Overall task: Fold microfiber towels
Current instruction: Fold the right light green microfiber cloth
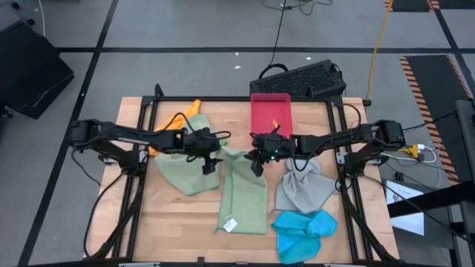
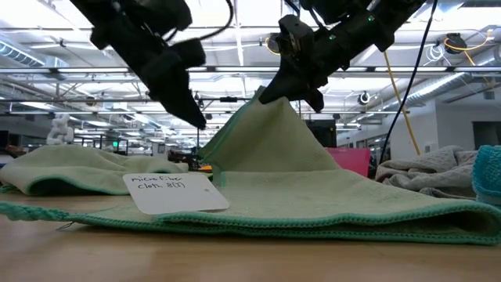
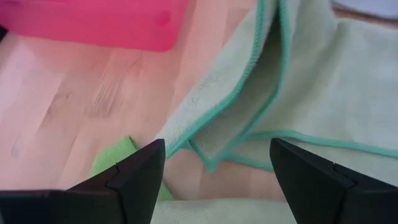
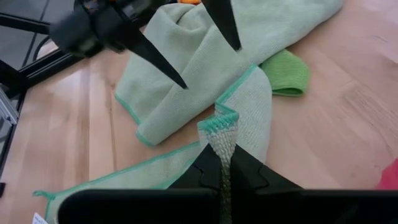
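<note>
My right gripper (image 4: 222,171) is clamped on a corner of the pale sage towel (image 1: 243,194), pinching its green-stitched edge and lifting it into a peak at the centre of the high view; the rest of the towel lies flat toward the bottom, a white tag (image 2: 175,193) on it. My left gripper (image 1: 210,165), fingers (image 3: 134,177) spread apart and empty, hangs just left of that peak. A second sage towel (image 1: 182,172) lies crumpled left of centre, the grey towel (image 1: 304,189) and blue towel (image 1: 303,231) at lower right. What looks like an orange towel (image 1: 182,119) sits upper left.
</note>
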